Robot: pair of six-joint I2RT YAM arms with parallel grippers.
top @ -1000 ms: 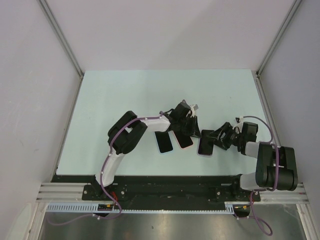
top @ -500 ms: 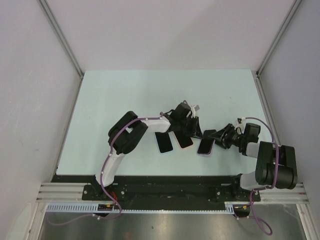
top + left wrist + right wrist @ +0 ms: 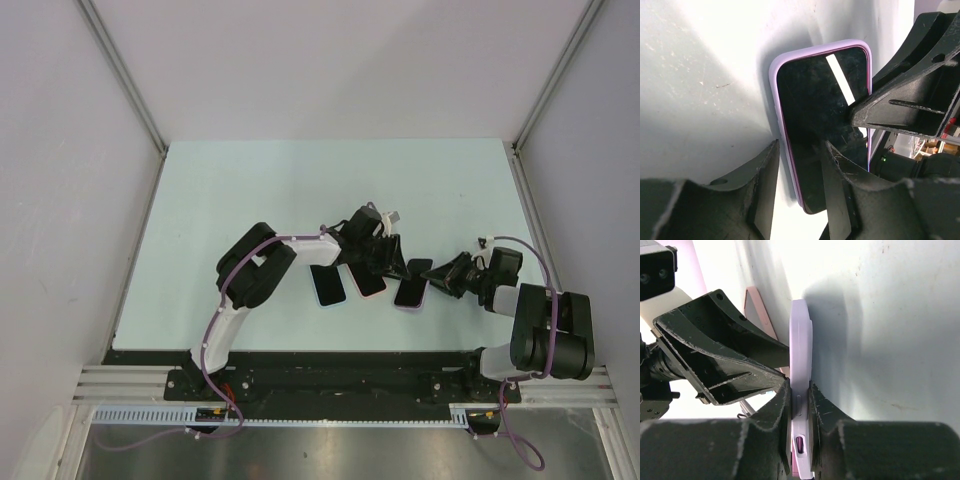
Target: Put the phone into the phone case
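Note:
A black-screened phone (image 3: pixel 820 115) sits inside a lilac phone case (image 3: pixel 774 80). In the top view the cased phone (image 3: pixel 411 290) lies on the table, right of centre. My left gripper (image 3: pixel 800 146) is open, and its fingers straddle the long left edge of the case. One finger (image 3: pixel 836 190) is over the screen. My right gripper (image 3: pixel 799 390) is shut on the phone case (image 3: pixel 801 340), seen edge-on, with a pad pressed to each face. In the top view the left gripper (image 3: pixel 392 262) and the right gripper (image 3: pixel 440 281) meet at the cased phone from either side.
Two other dark-screened phones (image 3: pixel 328 285) (image 3: pixel 366 280) lie side by side just left of the cased one, under the left arm's wrist. A pink edge of one (image 3: pixel 756 310) shows behind the left gripper. Grey walls enclose the pale table (image 3: pixel 250 190).
The right gripper has shut on the phone case's edge. The left gripper's jaws have widened. The cased phone has shifted a little on the table.

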